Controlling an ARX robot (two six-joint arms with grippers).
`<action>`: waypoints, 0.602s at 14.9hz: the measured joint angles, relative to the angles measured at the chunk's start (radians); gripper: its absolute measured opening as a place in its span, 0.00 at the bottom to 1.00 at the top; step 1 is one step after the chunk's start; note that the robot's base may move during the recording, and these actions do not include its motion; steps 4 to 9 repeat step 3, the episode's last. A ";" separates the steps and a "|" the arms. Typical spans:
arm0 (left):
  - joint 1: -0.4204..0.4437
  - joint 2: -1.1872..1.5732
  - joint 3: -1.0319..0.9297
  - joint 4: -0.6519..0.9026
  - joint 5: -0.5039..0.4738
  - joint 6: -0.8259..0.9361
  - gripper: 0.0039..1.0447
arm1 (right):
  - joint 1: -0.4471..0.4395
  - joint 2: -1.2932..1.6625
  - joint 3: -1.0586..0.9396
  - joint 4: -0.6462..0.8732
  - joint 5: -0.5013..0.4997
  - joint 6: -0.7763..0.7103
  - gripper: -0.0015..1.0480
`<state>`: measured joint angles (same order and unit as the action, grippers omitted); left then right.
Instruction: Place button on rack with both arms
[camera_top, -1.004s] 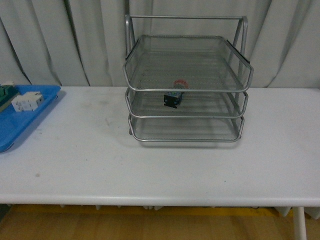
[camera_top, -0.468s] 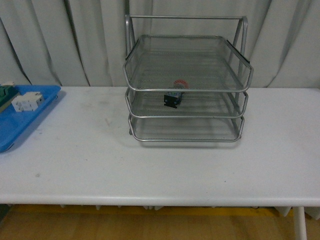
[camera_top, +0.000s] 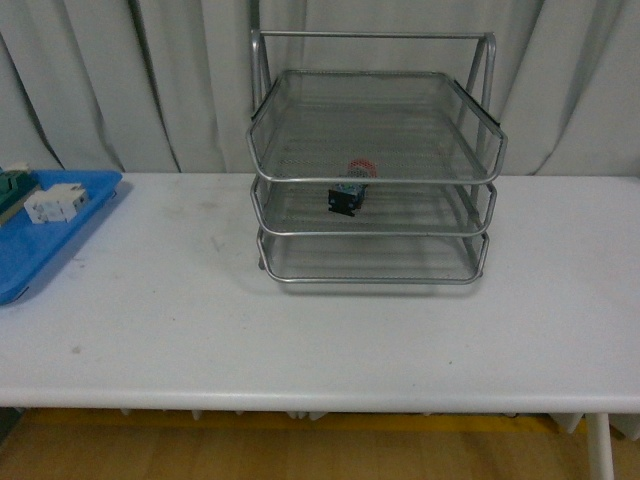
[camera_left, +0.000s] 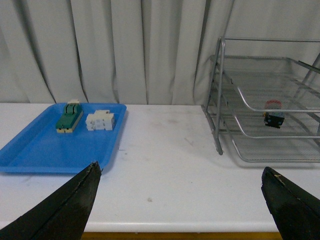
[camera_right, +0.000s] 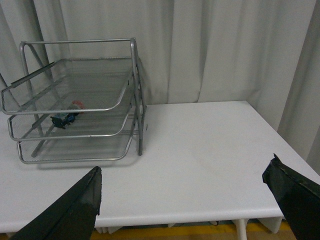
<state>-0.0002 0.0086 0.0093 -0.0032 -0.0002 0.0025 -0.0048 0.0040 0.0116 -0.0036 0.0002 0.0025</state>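
Already the button sits on the rack's middle tier, well ahead of both my spread, empty jaws, so I'd just hold clear.

Button lies in rack's middle tier.

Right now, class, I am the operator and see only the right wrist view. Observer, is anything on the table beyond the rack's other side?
Observer: Yes, a blue plastic tray lies well to the left of the rack, apart from it.
Operator: Anything in it?
Observer: A green-topped block and a white block, side by side.
Operator: And the left gripper?
Observer: The left gripper is open and holds nothing.
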 joint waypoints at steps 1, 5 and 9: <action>0.000 0.000 0.000 0.000 0.000 0.000 0.94 | 0.000 0.000 0.000 0.000 0.000 0.000 0.93; 0.000 0.000 0.000 0.000 0.000 0.000 0.94 | 0.000 0.000 0.000 0.000 0.000 0.000 0.94; 0.000 0.000 0.000 0.000 0.000 0.000 0.94 | 0.000 0.000 0.000 0.000 0.000 0.000 0.94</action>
